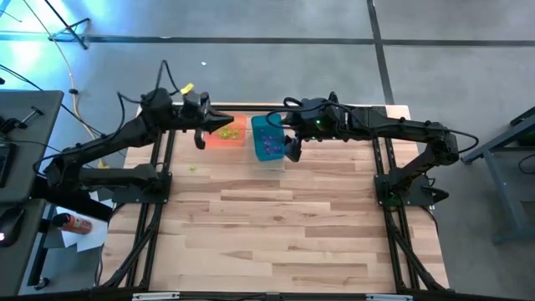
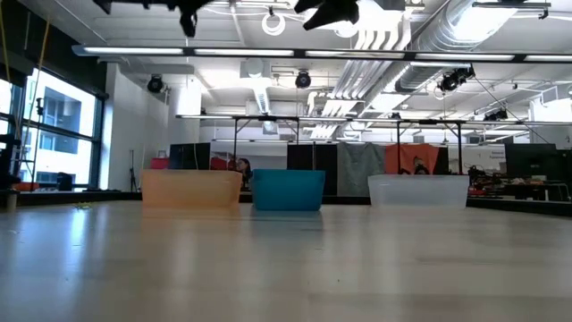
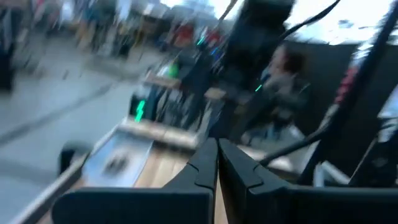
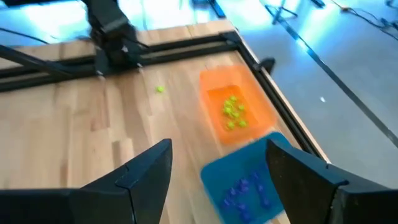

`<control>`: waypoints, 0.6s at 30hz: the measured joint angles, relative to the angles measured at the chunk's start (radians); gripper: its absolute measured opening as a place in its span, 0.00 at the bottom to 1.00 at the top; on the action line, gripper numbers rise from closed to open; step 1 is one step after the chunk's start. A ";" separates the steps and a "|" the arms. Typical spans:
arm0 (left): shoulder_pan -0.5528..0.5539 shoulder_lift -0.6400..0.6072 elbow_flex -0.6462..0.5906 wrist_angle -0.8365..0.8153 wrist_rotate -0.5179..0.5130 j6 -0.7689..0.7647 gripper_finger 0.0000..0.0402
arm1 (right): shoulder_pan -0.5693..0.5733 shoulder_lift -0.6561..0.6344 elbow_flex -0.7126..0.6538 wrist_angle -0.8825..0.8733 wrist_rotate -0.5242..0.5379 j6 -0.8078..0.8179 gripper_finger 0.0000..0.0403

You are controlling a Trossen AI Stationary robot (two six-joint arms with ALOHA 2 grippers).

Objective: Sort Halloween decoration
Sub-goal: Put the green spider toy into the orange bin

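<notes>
Both arms are held raised and extended toward each other. The left gripper (image 3: 217, 163) is seen with fingers pressed together; the right gripper (image 4: 221, 163) is partly open.

1. The near part of the wooden table (image 1: 284, 242) is bare, so a gripper can pass there.
2. At the far edge, the orange bin (image 1: 227, 132) and the teal bin (image 1: 267, 139) stand in the way.
3. One yellow-green trinket (image 1: 192, 167) lies on the table left of the bins.
</notes>
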 joint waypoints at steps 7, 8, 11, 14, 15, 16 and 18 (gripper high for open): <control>-0.125 0.028 0.001 0.150 0.003 0.112 0.00 | 0.000 0.000 0.000 0.067 -0.115 -0.039 0.63; -0.139 0.033 0.001 0.150 -0.004 0.124 0.00 | 0.000 0.000 0.000 0.069 -0.119 -0.042 0.63; -0.168 0.046 0.000 0.143 -0.037 0.127 0.00 | 0.000 0.000 0.000 0.069 -0.124 -0.043 0.63; -0.175 0.054 0.000 0.147 -0.042 0.126 0.00 | -0.002 0.000 0.000 0.069 -0.124 -0.044 0.63; -0.175 0.056 0.000 0.146 -0.042 0.120 0.00 | -0.003 0.000 0.000 0.069 -0.124 -0.045 0.63; -0.173 0.058 0.001 0.146 -0.042 0.102 0.00 | -0.005 0.000 0.000 0.069 -0.124 -0.050 0.63; -0.149 0.068 0.017 0.139 -0.039 0.062 0.00 | -0.009 0.000 0.000 0.069 -0.123 -0.052 0.63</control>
